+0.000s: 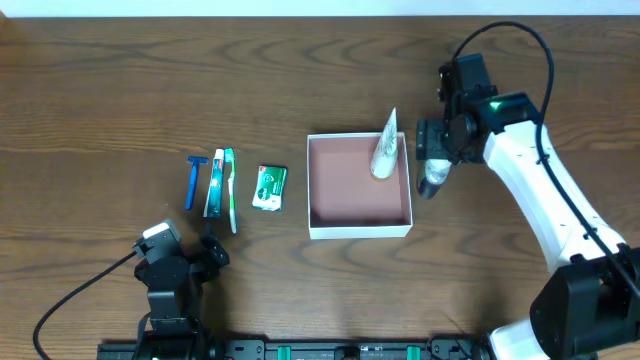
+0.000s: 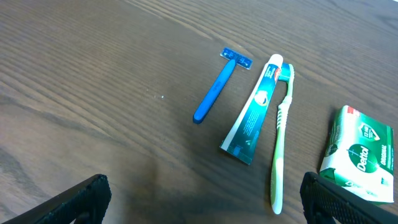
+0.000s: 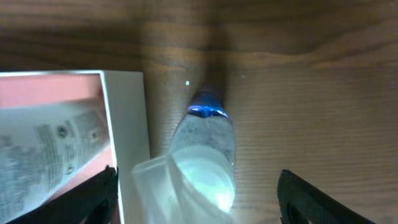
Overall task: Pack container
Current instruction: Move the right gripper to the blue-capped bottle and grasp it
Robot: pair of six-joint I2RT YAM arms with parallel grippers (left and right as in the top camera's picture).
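The container is a shallow square box with white walls and a pink-brown inside, at the table's middle. A white printed tube leans in its far right corner; it also shows in the right wrist view. A small clear bottle with a blue end sits on the table just outside the container's right wall. My right gripper is open with the bottle between its fingers, not clamped; in the overhead view this gripper is over the bottle. My left gripper is open and empty.
Left of the container lie a blue razor, a toothpaste tube, a green-and-white toothbrush and a green soap box. They show in a row in the overhead view, with the soap box nearest the container.
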